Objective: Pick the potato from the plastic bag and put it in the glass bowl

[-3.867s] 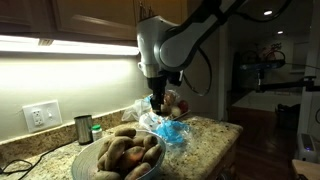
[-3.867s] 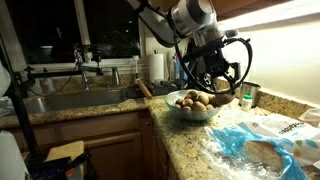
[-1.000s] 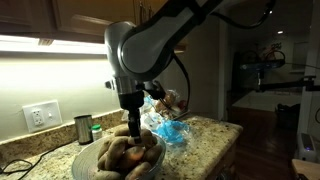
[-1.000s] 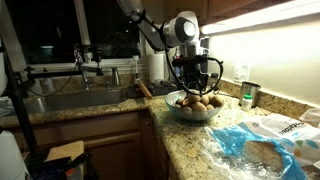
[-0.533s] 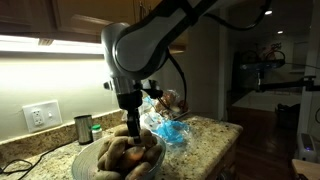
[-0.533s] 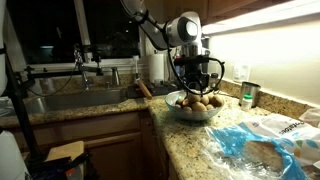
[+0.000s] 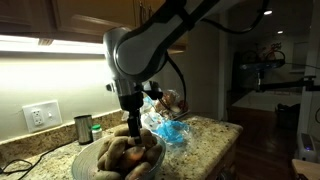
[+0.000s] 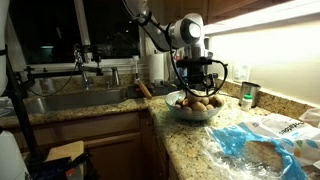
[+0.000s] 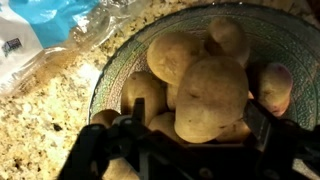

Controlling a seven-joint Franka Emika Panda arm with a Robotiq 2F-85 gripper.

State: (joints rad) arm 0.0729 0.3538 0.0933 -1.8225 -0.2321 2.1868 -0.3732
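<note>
End effector (image 9: 195, 130) spread wide above glass bowl (image 9: 112, 70); potatoes (image 9: 212, 95) heaped inside.

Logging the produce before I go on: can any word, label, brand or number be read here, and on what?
No text is legible.
plastic bag, wrist view: dark label with pale marks, too blurred to read.
plastic bag, in an exterior view: pale print, too small to read.
glass bowl and potatoes: no markings seen.
</note>
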